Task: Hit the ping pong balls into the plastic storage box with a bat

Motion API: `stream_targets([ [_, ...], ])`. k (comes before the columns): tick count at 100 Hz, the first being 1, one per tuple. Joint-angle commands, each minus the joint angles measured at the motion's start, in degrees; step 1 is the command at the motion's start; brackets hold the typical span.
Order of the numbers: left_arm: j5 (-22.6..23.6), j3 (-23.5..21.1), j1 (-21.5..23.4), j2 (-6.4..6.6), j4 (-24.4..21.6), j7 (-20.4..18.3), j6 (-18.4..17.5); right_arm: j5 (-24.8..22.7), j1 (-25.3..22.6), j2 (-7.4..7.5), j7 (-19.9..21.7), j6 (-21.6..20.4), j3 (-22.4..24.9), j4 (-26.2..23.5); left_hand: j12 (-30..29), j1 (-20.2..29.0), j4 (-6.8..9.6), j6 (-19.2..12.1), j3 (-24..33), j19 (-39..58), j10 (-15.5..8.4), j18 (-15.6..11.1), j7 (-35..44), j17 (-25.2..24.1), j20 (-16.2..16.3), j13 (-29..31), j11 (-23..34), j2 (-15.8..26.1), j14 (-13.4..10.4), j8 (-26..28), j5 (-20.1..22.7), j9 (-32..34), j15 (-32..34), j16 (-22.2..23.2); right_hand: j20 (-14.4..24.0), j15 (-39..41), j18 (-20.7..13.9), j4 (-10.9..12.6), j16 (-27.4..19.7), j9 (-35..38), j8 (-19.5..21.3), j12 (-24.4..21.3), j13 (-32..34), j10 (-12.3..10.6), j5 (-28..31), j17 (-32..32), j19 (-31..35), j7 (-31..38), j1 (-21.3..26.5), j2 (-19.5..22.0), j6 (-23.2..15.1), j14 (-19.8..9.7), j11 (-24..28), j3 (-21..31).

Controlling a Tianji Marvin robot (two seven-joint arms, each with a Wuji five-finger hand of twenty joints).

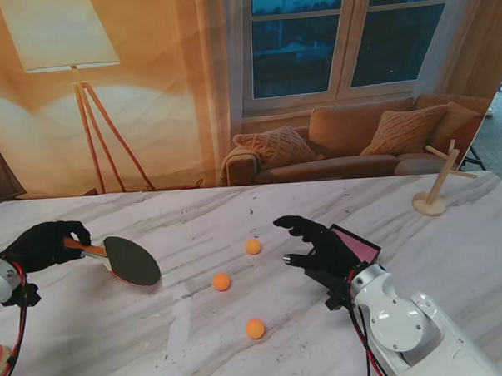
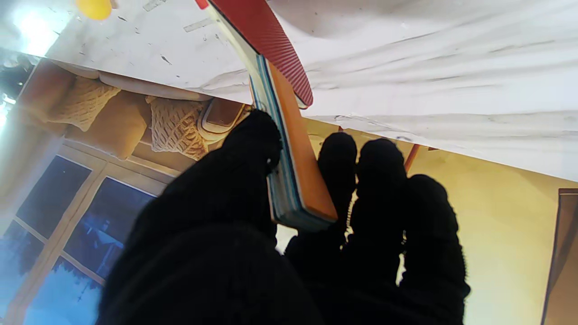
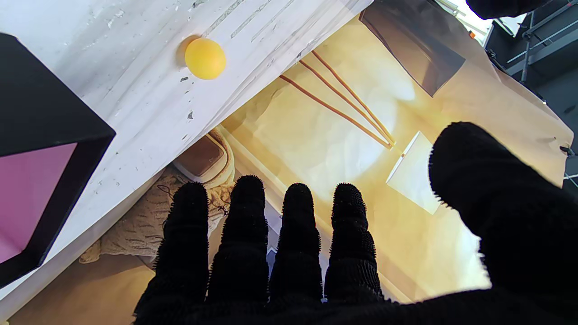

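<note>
The left hand (image 1: 43,244), in a black glove, is clenched around the orange handle of the bat (image 1: 131,260), thumb on one side and fingers on the other as the left wrist view shows (image 2: 289,171); the dark blade reaches out from that hand toward the middle of the table (image 1: 194,215), low over the marble top. Just beyond the blade's tip lie three orange ping pong balls: one (image 1: 222,282) closest to the bat, one (image 1: 253,246) farther from me, and one (image 1: 255,328) nearer to me. The right hand (image 1: 320,250) hovers past the balls with its fingers (image 3: 244,225) spread and nothing in its grasp. Right behind that hand, partly hidden by it, sits the plastic storage box (image 1: 358,243), black-walled with a pink inside. The ball farther from me lies just off the right hand's fingertips (image 3: 205,58).
</note>
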Motion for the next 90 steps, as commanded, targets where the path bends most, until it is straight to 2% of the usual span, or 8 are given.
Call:
stream_targets([
  [1,-0.1,-0.2,-0.7,0.58,-1.2,-0.9,-0.2,0.1,-0.1,-0.17,0.7,0.5,-0.1,0.1,1.5,5.5,1.22,-0.2,1.3,-1.5,-3.6,-4.7,1.8,-2.7,2.0,-1.7,2.3,5.3,0.4,0.1,1.6,-0.4,0.9,0.6,0.6,0.1,-1.9,1.5,0.6,-0.7,0.4,0.6,-1.8,-0.6,0.9,-0.2,0.3,0.1,-1.5,0.6,-0.3,-0.3,-0.8,-0.7],
  [37,0.0,0.2,-2.8,1.34,-2.3,-4.3,-1.5,0.2,-0.1,-0.18,0.7,0.5,-0.1,0.0,1.7,5.8,1.47,-0.5,0.7,-1.5,-3.9,-5.0,1.1,-2.2,2.0,-1.7,1.2,5.1,-0.1,-1.2,2.4,-0.5,0.3,0.5,0.6,0.1,-2.0,1.6,0.7,-0.7,0.4,0.6,-1.7,-0.6,1.0,-0.1,0.3,0.2,-1.4,0.7,-0.3,-0.3,-0.8,-0.8],
  [38,0.0,0.3,-2.8,1.36,-2.3,-4.4,-1.6,0.2,-0.1,-0.18,0.7,0.5,-0.1,0.1,1.8,5.8,1.47,-0.6,0.7,-1.5,-4.7,-5.0,1.2,-2.2,2.0,-1.6,1.3,5.1,-0.2,-1.2,2.4,-0.3,0.3,0.5,0.6,0.1,-2.0,1.6,0.7,-0.7,0.4,0.6,-1.8,-0.6,1.0,-0.1,0.3,0.2,-1.4,0.7,-0.3,-0.3,-0.8,-0.7],
  [49,-0.4,1.0,-3.5,1.56,-2.3,-5.5,-1.6,0.3,0.0,-0.20,0.7,0.5,-0.1,0.1,2.0,5.9,1.52,-0.6,0.6,-1.5,-3.8,-5.1,1.5,-2.1,1.9,-1.5,0.9,5.1,-0.3,-1.3,2.4,-0.4,0.2,0.4,0.6,0.1,-1.9,1.6,0.7,-0.7,0.4,0.6,-1.7,-0.6,1.0,-0.1,0.3,0.2,-1.4,0.7,-0.3,-0.3,-0.8,-0.7],
  [52,-0.5,1.3,-3.8,1.61,-2.2,-5.7,-1.7,0.3,0.0,-0.20,0.7,0.5,-0.1,0.1,2.1,5.9,1.52,-0.7,0.5,-1.5,-5.5,-5.1,1.5,-2.1,1.9,-1.6,0.9,5.1,-0.4,-1.3,2.4,-0.1,0.1,0.4,0.6,0.1,-1.9,1.6,0.7,-0.6,0.4,0.6,-1.7,-0.5,1.0,-0.1,0.3,0.1,-1.5,0.7,-0.3,-0.3,-0.8,-0.8],
  [57,-0.6,1.8,-4.1,1.68,-2.1,-6.1,-1.6,0.3,-0.1,-0.20,0.7,0.5,0.0,0.1,2.2,5.9,1.54,-0.7,0.4,-1.5,-4.7,-5.2,1.6,-2.1,1.9,-1.7,0.4,5.0,-0.5,-1.5,2.3,-0.4,0.0,0.4,0.6,0.1,-2.0,1.6,0.7,-0.6,0.4,0.6,-1.8,-0.5,1.0,-0.1,0.3,0.2,-1.4,0.7,-0.3,-0.3,-0.8,-0.7],
  [64,-0.8,2.7,-4.8,1.69,-1.6,-6.1,-1.5,0.3,-0.1,-0.20,0.7,0.5,0.0,0.1,2.2,5.9,1.55,-0.7,0.5,-1.6,-5.9,-5.4,1.4,-2.2,1.8,-2.0,-0.3,4.8,-0.5,-1.8,2.2,-0.4,-0.2,0.4,0.6,0.1,-2.0,1.6,0.7,-0.7,0.4,0.6,-1.7,-0.5,1.0,-0.1,0.3,0.2,-1.5,0.7,-0.4,-0.3,-0.8,-0.7],
  [90,-2.0,6.0,-8.3,1.50,0.7,-5.1,-1.1,0.3,-0.1,-0.20,0.6,0.4,0.1,0.1,3.3,2.4,1.23,-0.8,6.2,-0.6,-6.2,-5.5,1.4,-1.0,2.1,-1.1,-2.9,0.9,-0.7,-3.3,2.5,0.0,0.4,0.5,0.6,0.2,-2.0,1.6,0.7,-0.7,0.5,0.6,-1.7,-0.5,1.0,-0.1,0.3,0.2,-1.5,0.7,-0.2,-0.3,-0.8,-0.7],
])
